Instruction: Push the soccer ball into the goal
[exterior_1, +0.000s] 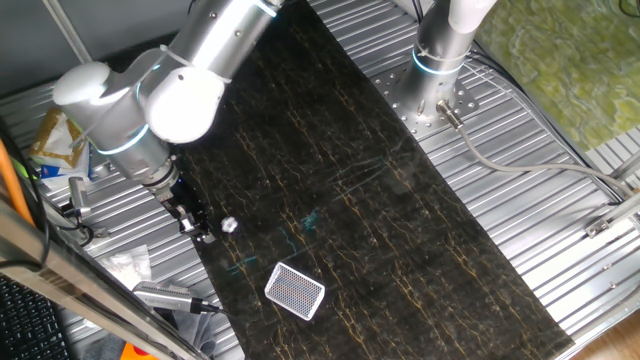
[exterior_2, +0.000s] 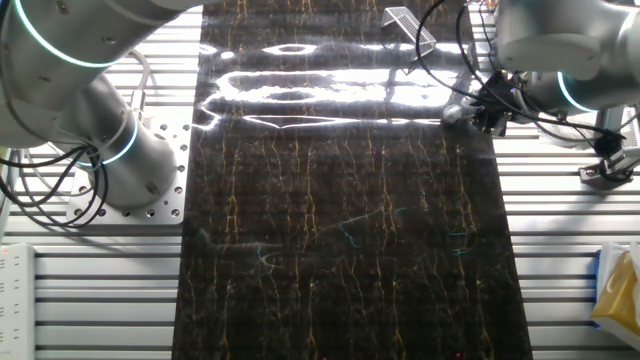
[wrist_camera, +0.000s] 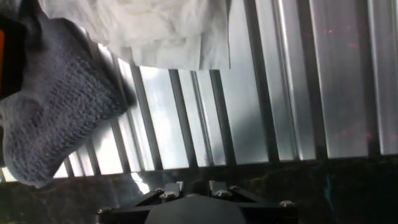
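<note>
The soccer ball (exterior_1: 229, 226) is a tiny white ball with dark patches on the black marbled mat, close to its left edge. My gripper (exterior_1: 201, 232) stands just left of it, fingers down and close together, holding nothing. The goal (exterior_1: 295, 291), a white frame with dark netting, stands upright on the mat nearer the camera, right of the ball. From the other side, the ball (exterior_2: 453, 114) sits just left of the gripper (exterior_2: 490, 115), with the goal (exterior_2: 410, 25) beyond it. The hand view shows only the gripper's (wrist_camera: 194, 185) finger bases; ball and goal are out of view there.
The black mat (exterior_1: 380, 200) lies on a slatted aluminium table (exterior_1: 560, 200). A second arm's base (exterior_1: 440, 60) stands at the far side. Packets and tools (exterior_1: 150, 290) clutter the table left of the gripper. A grey cloth (wrist_camera: 56, 106) and white cloth (wrist_camera: 161, 31) lie ahead of the hand.
</note>
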